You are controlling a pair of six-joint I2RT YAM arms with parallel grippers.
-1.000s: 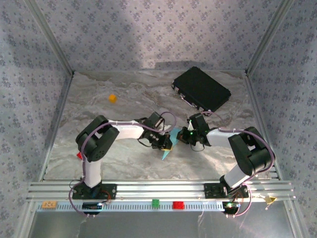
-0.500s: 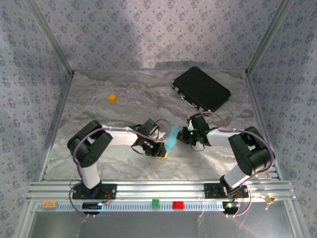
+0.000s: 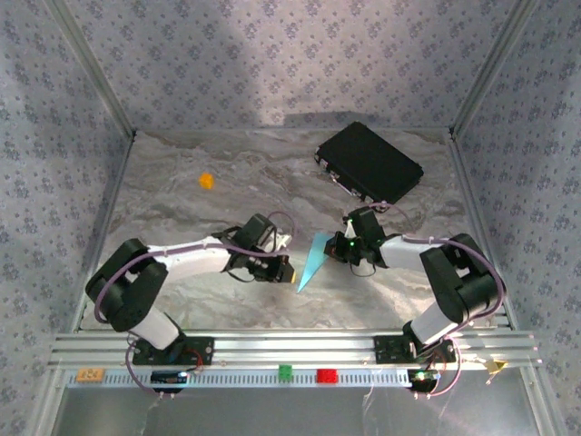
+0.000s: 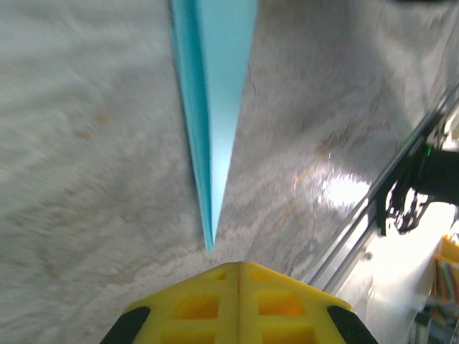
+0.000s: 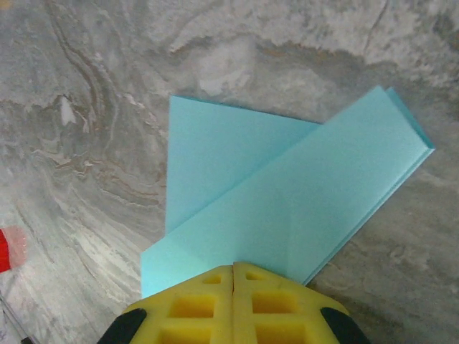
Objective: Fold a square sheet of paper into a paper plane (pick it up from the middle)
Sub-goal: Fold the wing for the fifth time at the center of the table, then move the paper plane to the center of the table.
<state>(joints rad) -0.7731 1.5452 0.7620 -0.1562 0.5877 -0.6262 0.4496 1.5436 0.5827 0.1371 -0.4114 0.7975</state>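
The left end effector (image 4: pixel 239 266) is closed with nothing in it, its yellow fingers pressed together just short of the sharp tip of the paper plane (image 4: pixel 217 86). The right end effector (image 5: pixel 234 269) is closed too, its tips over the wide, layered end of the folded light-blue paper; whether they press on it cannot be told. The paper plane lies between the two arms on the grey marbled surface (image 3: pixel 182 227), near its front middle, with the point towards the near edge. Nothing lies between it and either end effector. Well behind it, at the far right, a black case (image 3: pixel 369 162) lies flat. A small orange cube (image 3: pixel 207 180) sits far off to the left. A green block (image 3: pixel 285 371) and a red block (image 3: pixel 327 376) rest on the front rail (image 3: pixel 272 348).
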